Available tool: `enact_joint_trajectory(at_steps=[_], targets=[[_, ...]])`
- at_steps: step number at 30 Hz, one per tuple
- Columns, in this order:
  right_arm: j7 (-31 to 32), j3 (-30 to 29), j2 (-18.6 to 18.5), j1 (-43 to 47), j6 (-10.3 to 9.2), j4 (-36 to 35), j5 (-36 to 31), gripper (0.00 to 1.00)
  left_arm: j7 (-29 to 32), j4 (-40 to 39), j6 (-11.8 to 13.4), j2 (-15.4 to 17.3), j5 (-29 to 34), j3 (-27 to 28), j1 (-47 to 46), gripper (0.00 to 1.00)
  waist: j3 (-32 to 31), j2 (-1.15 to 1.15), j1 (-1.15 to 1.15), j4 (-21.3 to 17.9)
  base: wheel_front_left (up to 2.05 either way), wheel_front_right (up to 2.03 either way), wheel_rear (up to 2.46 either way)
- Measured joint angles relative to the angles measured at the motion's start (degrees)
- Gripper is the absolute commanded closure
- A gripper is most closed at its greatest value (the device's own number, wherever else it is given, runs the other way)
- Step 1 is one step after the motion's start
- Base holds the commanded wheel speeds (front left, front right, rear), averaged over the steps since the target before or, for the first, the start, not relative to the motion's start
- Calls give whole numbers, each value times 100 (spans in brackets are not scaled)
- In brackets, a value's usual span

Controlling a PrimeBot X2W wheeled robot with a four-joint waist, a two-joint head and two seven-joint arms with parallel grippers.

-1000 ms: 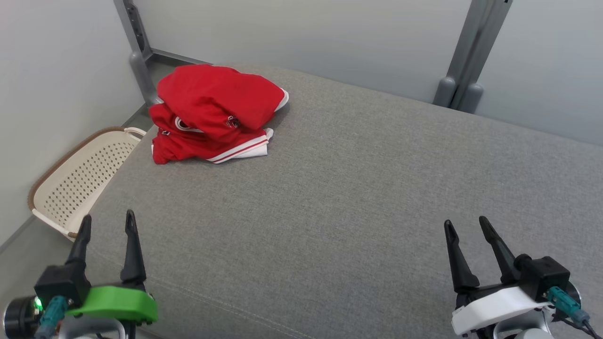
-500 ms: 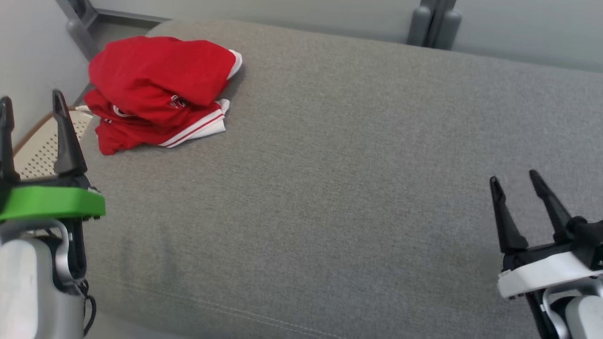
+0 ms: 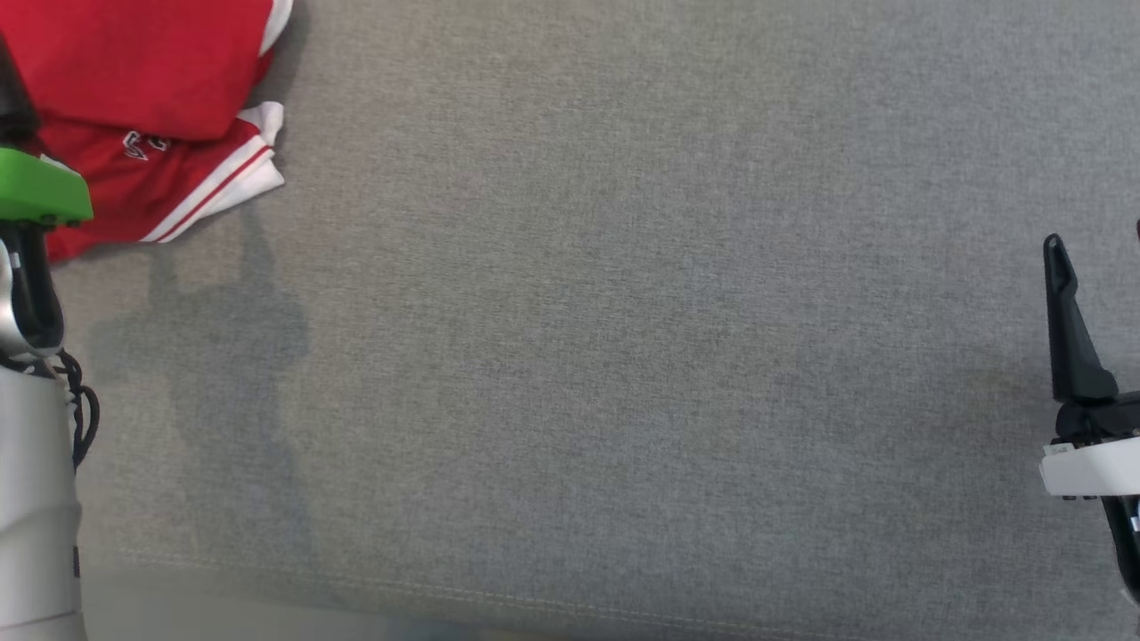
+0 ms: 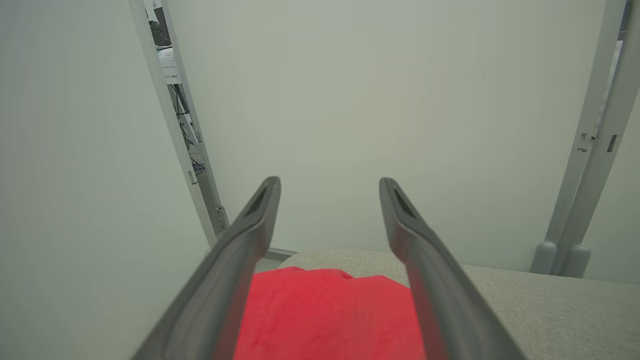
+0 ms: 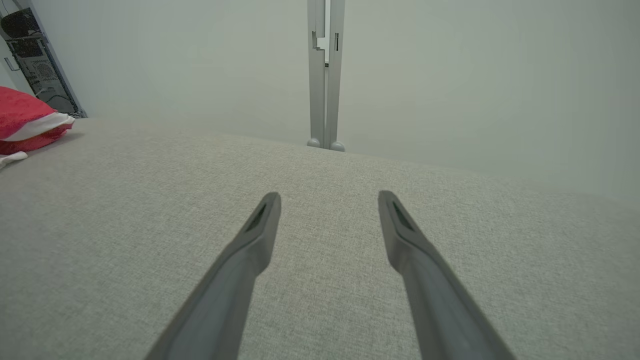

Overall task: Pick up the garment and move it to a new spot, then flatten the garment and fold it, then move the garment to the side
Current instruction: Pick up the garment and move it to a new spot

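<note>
Dark-fingered left tool (image 4: 330, 185) spread to full width, empty, poised over the garment (image 4: 325, 310) without visible contact, aimed past it toward the wall (image 4: 350, 100). Same on the other side: right tool (image 5: 327, 197) wide open, gripping nothing, low over bare tabletop (image 3: 623, 312), well apart from the cloth. Outward from the left tool: red garment with white trim, heaped in loose folds toward the far left end of the grey cloth-covered tabletop, one layer flopped over another, a small white mark (image 3: 136, 147) on the lower layer, a striped hem (image 3: 223, 182) lying flat toward the middle. Judging by the slump and soft creases: light, limp knit, no stiffness, likely to sag and trail from a single pinch and to drag a little on the woven cover rather than slide. Best taken at a thick fold on top of the heap, or at the striped hem, tool pushed down around a bunch of cloth before closing. Probably a job for the left tool first, being nearest; right tool of more use later for spreading and folding. Worth watching: a grab of the top layer alone, unrolling the heap mid-lift.
</note>
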Motion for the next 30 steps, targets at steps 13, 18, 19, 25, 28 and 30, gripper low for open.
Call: enact_joint_trajectory(at_steps=[13, 18, 19, 25, 28, 30], targets=[[75, -197, -119, -44, -1, -314, 42, 0, 578, 1785, -4, 390, -34, -34, -591, 0, 722, 0, 0, -412, 0, 0, 0], [85, -178, -119, -57, -1, -347, 42, 0, 932, 2281, -74, 375, -105, -115, -701, 0, 738, 0, 0, -422, 0, 0, 0], [101, -163, -115, -59, -1, -356, 42, 0, 1037, 2382, -88, 363, -132, -140, -701, 0, 730, 0, 0, -420, 0, 0, 0], [124, -87, -80, -65, 0, -361, 33, 0, 1143, 2720, -160, 319, -180, -215, -766, 100, 657, 0, 0, -419, 0, 0, 0], [123, -67, -75, -65, -1, -335, 32, 0, 895, 2832, -182, 326, -153, -252, -783, 100, 596, 0, 0, -412, 0, 0, 0], [116, -29, -51, -66, -1, -307, 33, 0, 750, 2908, -229, 360, -153, -260, -808, 100, 543, 0, 0, -410, 0, 0, 0]])
